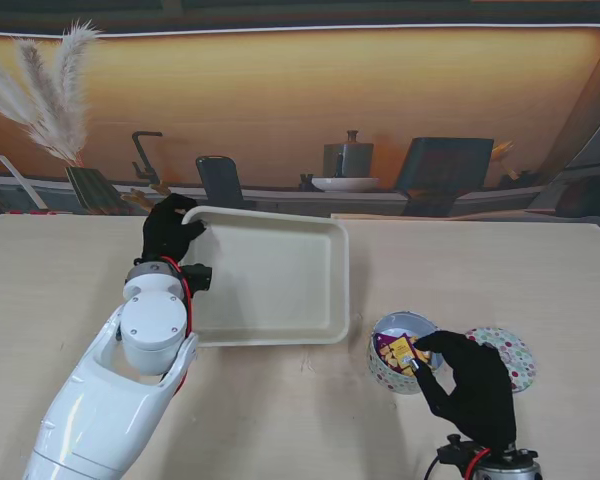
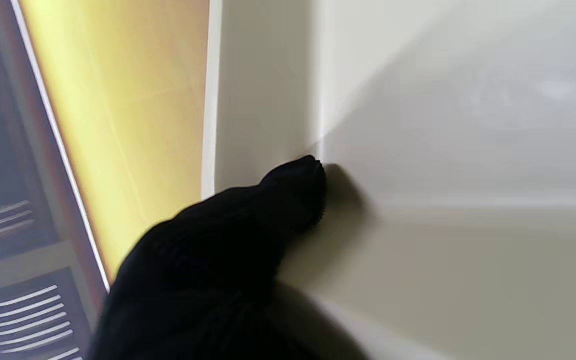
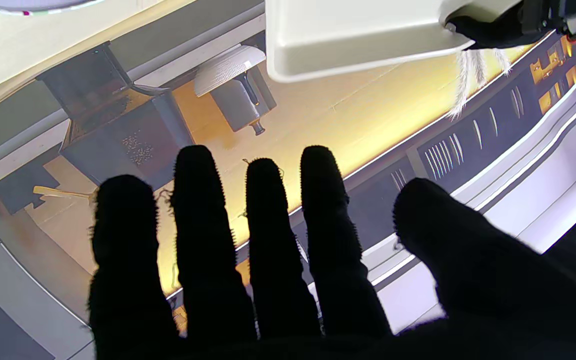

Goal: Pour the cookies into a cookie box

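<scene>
My left hand is shut on the far left corner of a cream plastic tray, whose inside looks bare. In the left wrist view a black gloved finger presses the tray's inner wall. A round dotted cookie box stands to the right of the tray and nearer to me, with yellow and purple wrapped cookies inside. My right hand hovers just beside the box on its right, open, its thumb reaching over the rim. The right wrist view shows its fingers spread and holding nothing, with the tray beyond them.
The box's dotted lid lies flat on the table to the right of the box, partly under my right hand. Pale wooden table top surrounds everything. Dried pampas grass and kitchen props stand behind the table's far edge.
</scene>
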Robot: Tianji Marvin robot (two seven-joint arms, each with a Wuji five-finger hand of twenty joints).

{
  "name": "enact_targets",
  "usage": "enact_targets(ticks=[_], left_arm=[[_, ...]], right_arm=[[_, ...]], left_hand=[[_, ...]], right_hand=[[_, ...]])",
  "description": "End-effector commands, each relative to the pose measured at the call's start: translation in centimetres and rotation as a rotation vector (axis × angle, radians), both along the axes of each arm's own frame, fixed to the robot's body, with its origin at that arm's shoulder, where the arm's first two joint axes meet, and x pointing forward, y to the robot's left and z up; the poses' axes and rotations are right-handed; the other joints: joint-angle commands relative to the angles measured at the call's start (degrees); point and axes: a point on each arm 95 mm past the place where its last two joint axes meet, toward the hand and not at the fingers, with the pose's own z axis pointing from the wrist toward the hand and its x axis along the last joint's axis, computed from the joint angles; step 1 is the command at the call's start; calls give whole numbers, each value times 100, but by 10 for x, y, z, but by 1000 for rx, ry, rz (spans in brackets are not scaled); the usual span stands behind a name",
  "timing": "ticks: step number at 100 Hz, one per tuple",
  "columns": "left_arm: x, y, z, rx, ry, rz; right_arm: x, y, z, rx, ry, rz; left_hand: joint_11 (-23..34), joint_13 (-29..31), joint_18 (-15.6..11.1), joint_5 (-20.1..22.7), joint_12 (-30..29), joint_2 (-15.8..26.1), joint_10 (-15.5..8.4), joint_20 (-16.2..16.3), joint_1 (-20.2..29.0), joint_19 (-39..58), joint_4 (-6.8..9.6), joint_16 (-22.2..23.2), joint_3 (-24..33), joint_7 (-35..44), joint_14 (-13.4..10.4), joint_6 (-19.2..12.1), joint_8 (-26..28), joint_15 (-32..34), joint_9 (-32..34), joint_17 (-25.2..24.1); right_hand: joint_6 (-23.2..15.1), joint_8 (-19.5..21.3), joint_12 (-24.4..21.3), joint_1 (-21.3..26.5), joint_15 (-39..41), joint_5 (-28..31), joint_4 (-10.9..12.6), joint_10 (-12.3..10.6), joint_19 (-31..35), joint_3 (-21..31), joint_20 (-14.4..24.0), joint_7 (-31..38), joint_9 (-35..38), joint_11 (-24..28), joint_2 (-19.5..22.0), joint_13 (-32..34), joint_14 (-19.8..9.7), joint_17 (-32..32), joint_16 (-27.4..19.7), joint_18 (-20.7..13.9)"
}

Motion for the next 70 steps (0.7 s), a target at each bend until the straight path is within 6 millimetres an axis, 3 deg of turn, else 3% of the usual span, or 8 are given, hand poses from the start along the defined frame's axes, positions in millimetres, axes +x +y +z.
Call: enact_targets(ticks=[1, 70], left_arm=[[5, 5, -15, -11, 28, 19], [31, 31, -91, 20, 227, 86]], right_arm=[[1, 2, -2, -3, 19, 8], [8, 5, -6, -24, 69, 16]], left_hand=[[895, 19, 88, 527, 395, 1058, -227, 178, 332, 9, 366, -76, 647, 500, 25, -1, 143, -142, 586, -39], [729, -172, -62, 446, 414, 1246, -344, 326, 418, -125, 356, -22, 311, 355, 5, -68, 160, 82, 447, -326]], right_hand=[[-56, 114, -10, -115, 9, 59, 112, 22, -17, 18, -31, -106, 70, -11, 46, -57, 163, -54, 12, 89], [-52, 112, -14, -111, 1, 64, 112, 17, -23, 7, -34, -120, 82, -20, 45, -66, 173, -66, 9, 98]])
